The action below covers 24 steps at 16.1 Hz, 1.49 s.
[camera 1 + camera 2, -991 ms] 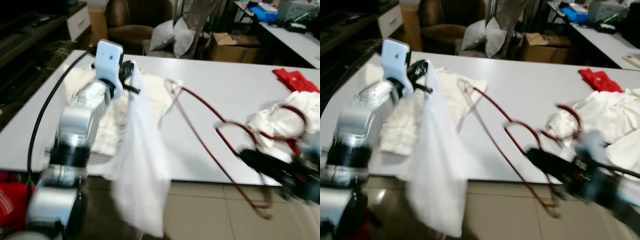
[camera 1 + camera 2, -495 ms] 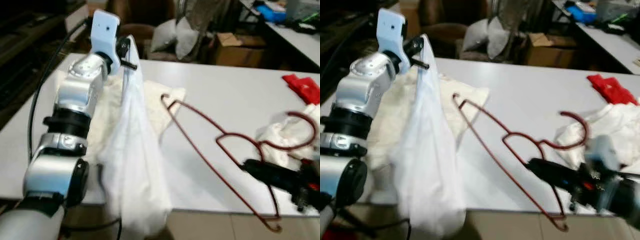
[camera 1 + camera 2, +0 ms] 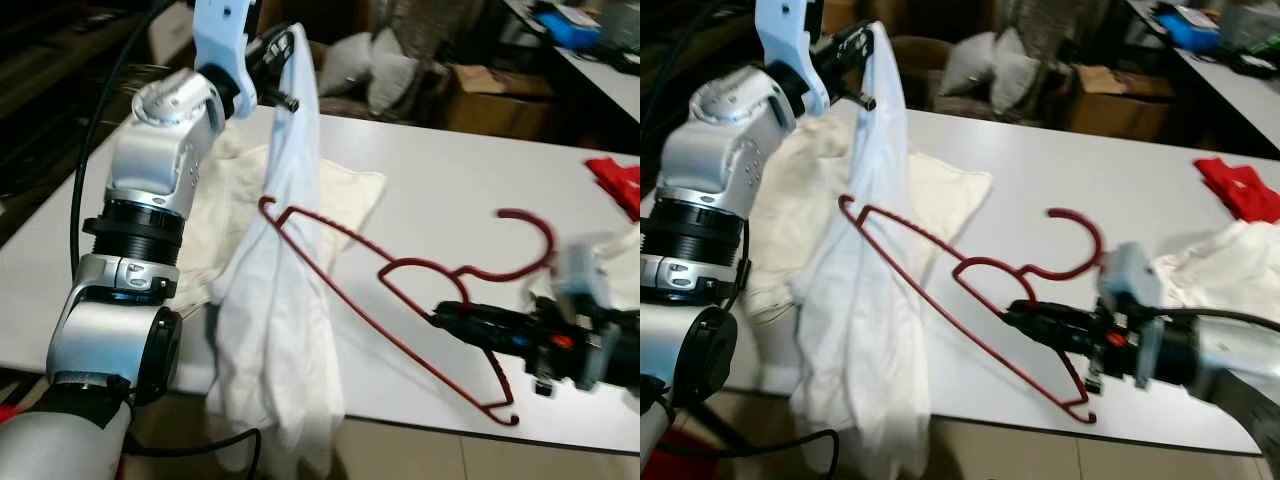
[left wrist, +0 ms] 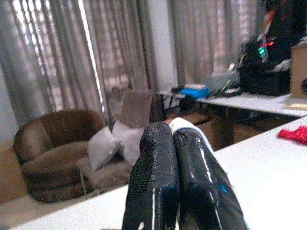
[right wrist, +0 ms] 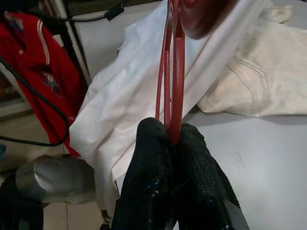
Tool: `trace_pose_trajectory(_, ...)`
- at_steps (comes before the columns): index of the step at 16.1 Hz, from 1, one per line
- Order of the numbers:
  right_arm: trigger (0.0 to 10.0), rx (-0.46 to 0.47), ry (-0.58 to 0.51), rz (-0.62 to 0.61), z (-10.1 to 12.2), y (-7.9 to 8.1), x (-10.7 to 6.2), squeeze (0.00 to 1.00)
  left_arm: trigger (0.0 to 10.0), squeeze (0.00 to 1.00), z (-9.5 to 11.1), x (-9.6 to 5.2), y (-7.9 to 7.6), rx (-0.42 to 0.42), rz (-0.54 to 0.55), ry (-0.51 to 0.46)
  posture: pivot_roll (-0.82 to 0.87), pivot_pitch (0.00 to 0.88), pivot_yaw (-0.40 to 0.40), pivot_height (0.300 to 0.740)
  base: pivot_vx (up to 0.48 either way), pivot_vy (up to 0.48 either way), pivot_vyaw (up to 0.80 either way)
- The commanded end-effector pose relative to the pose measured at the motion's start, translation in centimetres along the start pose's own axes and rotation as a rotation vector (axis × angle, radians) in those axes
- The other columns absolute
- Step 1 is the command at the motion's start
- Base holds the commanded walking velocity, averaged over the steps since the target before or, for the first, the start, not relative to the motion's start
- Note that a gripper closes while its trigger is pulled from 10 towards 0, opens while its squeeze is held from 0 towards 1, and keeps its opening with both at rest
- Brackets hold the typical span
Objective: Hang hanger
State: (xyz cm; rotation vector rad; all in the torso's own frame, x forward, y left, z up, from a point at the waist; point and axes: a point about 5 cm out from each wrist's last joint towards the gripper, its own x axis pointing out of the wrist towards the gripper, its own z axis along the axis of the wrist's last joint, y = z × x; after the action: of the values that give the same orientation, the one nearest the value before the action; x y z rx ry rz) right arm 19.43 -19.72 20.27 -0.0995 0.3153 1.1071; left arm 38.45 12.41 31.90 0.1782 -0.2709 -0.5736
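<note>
In the left eye view the left hand (image 3: 283, 52) is raised above the far left part of the white tabletop (image 3: 450, 190), pinching the top of a white garment (image 3: 285, 300) that hangs down past the tabletop's near edge toward the floor. The right hand (image 3: 447, 319) reaches in low from the right near that same edge, its fingers clamped on the red wire hanger (image 3: 400, 272); the hanger's far corner pokes into the hanging cloth, its hook curls up over bare tabletop, and its lower bar ends just inside the near edge. A cream cloth (image 3: 345, 195) lies flat behind the garment, and a red cloth (image 3: 618, 180) sits well apart at the right edge, with open surface between them. In the right eye view a white heap (image 3: 1230, 275) lies just beyond the right arm. The left wrist view shows the two black fingers (image 4: 156, 182) pressed together on a sliver of white fabric, with an armchair (image 4: 48, 153) and curtains behind. The right wrist view shows the fingers (image 5: 153, 158) shut on the hanger's doubled wire, the white garment draped beyond it over the tabletop's edge.
</note>
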Motion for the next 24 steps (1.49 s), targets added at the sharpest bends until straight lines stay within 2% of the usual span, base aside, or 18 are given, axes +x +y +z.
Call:
trace_pose_trajectory(1,10.0,-0.036,0.045,-0.002,-0.2,-0.6,0.4,0.00,10.0,0.00,1.8,0.3,-1.0,0.005,-0.075,-0.050,0.01,0.002,-0.047,0.740,0.000,0.000,0.00)
trace_pose_trajectory(6,10.0,-0.146,0.061,-0.072,0.8,-3.7,3.1,0.00,10.0,0.00,4.0,-1.1,-2.4,-0.093,-0.257,-0.117,0.02,0.003,-0.059,0.740,0.000,0.000,0.00)
trace_pose_trajectory(8,10.0,-0.224,0.050,-0.141,2.1,-5.8,3.9,0.00,10.0,0.00,5.7,-2.1,-2.6,-0.148,-0.329,-0.173,0.03,0.001,-0.063,0.740,0.000,0.000,0.00)
trace_pose_trajectory(9,10.0,-0.284,0.013,-0.239,3.8,-7.7,4.2,0.00,10.0,0.00,7.0,-2.6,-2.3,-0.162,-0.353,-0.219,0.04,0.000,-0.068,0.740,0.000,0.000,0.00)
trace_pose_trajectory(10,10.0,-0.394,-0.118,-0.466,8.5,-11.1,4.1,0.00,10.0,0.00,9.3,-3.2,-1.4,-0.197,-0.354,-0.313,0.05,0.000,-0.070,0.740,0.000,0.000,0.00)
trace_pose_trajectory(11,10.0,-0.442,-0.210,-0.598,11.3,-12.4,3.5,0.00,10.0,0.00,10.4,-3.6,-0.7,-0.213,-0.342,-0.370,0.05,0.000,-0.070,0.740,0.000,0.000,0.00)
trace_pose_trajectory(12,10.0,-0.520,-0.450,-0.834,17.1,-13.8,1.0,0.00,10.0,0.00,12.6,-4.3,0.8,-0.241,-0.286,-0.507,0.05,0.000,-0.071,0.740,0.000,0.000,0.00)
trace_pose_trajectory(14,10.0,-0.527,-0.680,-0.859,21.1,-13.3,-1.2,0.00,10.0,0.00,14.4,-5.4,2.5,-0.295,-0.234,-0.630,0.05,0.000,-0.074,0.740,0.000,0.000,0.00)
trace_pose_trajectory(15,10.0,-0.578,-0.564,-0.784,19.8,-13.7,0.5,0.00,10.0,0.00,14.3,-5.8,3.0,-0.279,-0.198,-0.624,0.04,0.000,-0.075,0.740,0.000,0.000,0.00)
trace_pose_trajectory(16,10.0,-0.595,-0.513,-0.758,19.0,-13.9,1.3,0.00,10.0,0.00,14.1,-5.9,3.0,-0.277,-0.192,-0.615,0.04,0.000,-0.075,0.740,0.000,0.000,0.00)
trace_pose_trajectory(17,10.0,-0.590,-0.446,-0.692,17.3,-14.0,2.6,0.00,10.0,0.00,13.4,-5.8,2.9,-0.273,-0.184,-0.583,0.04,0.000,-0.074,0.740,0.000,0.000,0.00)
trace_pose_trajectory(18,10.0,-0.564,-0.343,-0.591,13.7,-14.4,4.8,0.00,10.0,0.00,11.6,-5.1,2.1,-0.268,-0.175,-0.505,0.04,0.000,-0.072,0.740,0.000,0.000,0.00)
trace_pose_trajectory(19,10.0,-0.513,-0.262,-0.524,10.1,-14.3,6.1,0.00,10.0,0.00,9.1,-3.8,1.1,-0.261,-0.143,-0.397,0.04,0.000,-0.073,0.740,0.000,0.000,0.00)
trace_pose_trajectory(20,10.0,-0.487,-0.230,-0.498,8.6,-14.1,6.5,0.00,10.0,0.00,7.8,-3.2,0.6,-0.256,-0.123,-0.343,0.04,0.000,-0.073,0.740,0.000,0.000,0.00)
trace_pose_trajectory(21,10.0,-0.444,-0.171,-0.438,5.4,-13.4,7.0,0.00,10.0,0.00,4.7,-2.1,-0.6,-0.221,-0.084,-0.214,0.04,0.000,-0.073,0.740,0.000,0.000,0.00)
trace_pose_trajectory(22,10.0,-0.409,-0.084,-0.379,2.1,-12.0,6.5,0.00,10.0,0.00,0.2,-1.3,-2.0,-0.175,-0.044,-0.049,0.03,0.002,-0.062,0.740,0.000,0.000,0.00)
trace_pose_trajectory(23,10.0,-0.384,-0.049,-0.353,0.8,-11.3,6.1,0.00,10.0,0.00,-1.7,-1.1,-2.6,-0.159,-0.026,0.013,0.03,0.002,-0.062,0.740,0.000,0.000,0.00)
trace_pose_trajectory(24,10.0,-0.354,-0.007,-0.309,-0.9,-9.9,5.1,0.00,10.0,0.00,-4.6,-1.1,-3.3,-0.133,0.009,0.099,0.02,0.006,-0.049,0.740,0.000,0.000,0.00)
